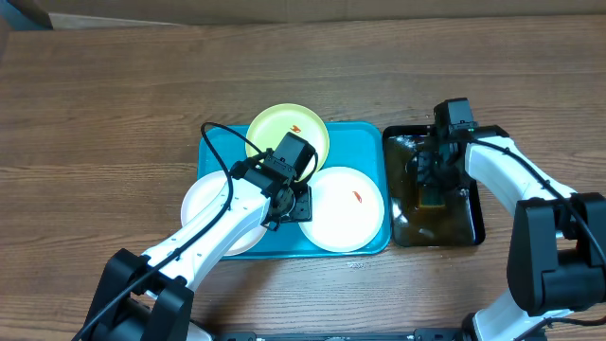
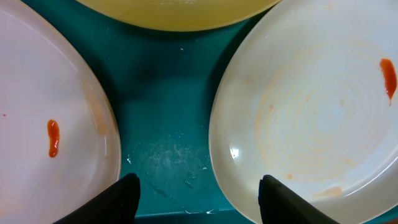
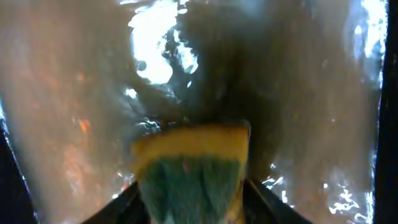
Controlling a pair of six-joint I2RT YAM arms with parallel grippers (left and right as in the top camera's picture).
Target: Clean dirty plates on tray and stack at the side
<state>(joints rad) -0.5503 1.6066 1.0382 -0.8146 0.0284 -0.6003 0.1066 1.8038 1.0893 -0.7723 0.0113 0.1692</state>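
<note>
Three plates lie on the turquoise tray [image 1: 220, 142]: a yellow-green one [image 1: 275, 125] at the back, a white one [image 1: 352, 213] at the right with a red smear, and a white one [image 1: 204, 204] at the left, partly under my left arm. My left gripper [image 2: 198, 199] is open and empty, low over the tray floor [image 2: 168, 112] between the two white plates [image 2: 50, 118] [image 2: 323, 106]. My right gripper [image 3: 191, 199] is opening around a yellow and green sponge [image 3: 189, 168] over the wet black tray [image 1: 471, 227].
The black tray holds brownish water [image 3: 74, 93]. It stands right against the turquoise tray's right side. Bare wooden table [image 1: 114, 85] lies to the left and behind the trays.
</note>
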